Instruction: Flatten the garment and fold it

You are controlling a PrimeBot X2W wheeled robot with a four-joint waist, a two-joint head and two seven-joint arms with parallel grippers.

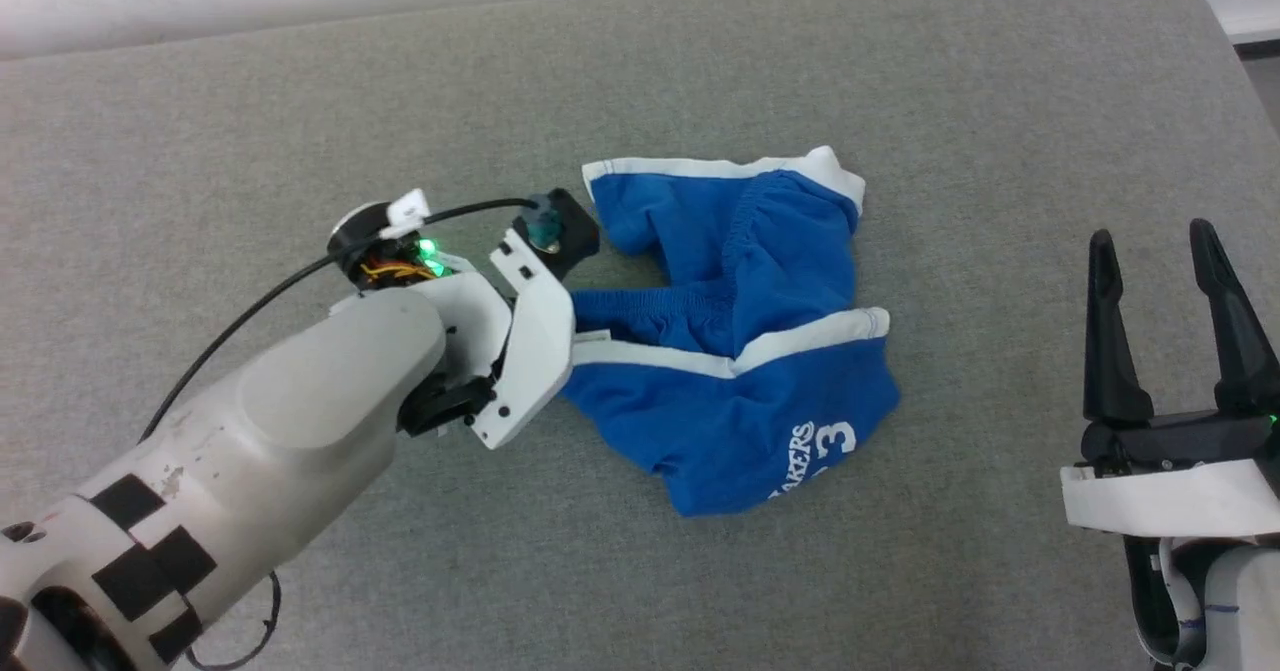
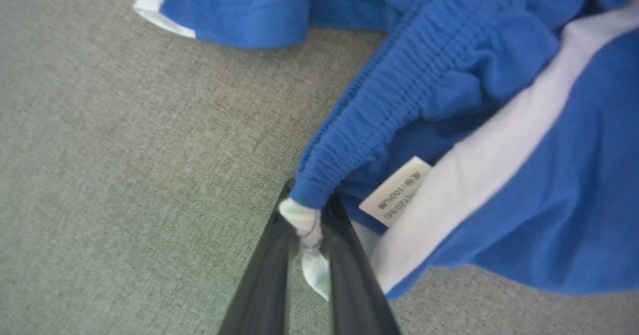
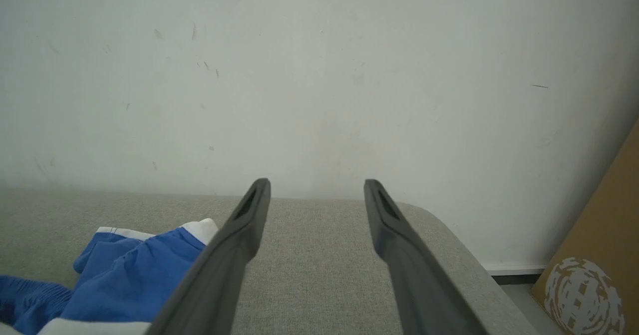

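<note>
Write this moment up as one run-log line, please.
phase: flatten | left gripper: shut on garment waistband end | right gripper: open, apart from garment | garment: crumpled on grey surface

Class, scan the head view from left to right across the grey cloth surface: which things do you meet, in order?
White-cased left hand → crumpled bright blue shorts with white trim bands → black long-fingered right hand, open.
</note>
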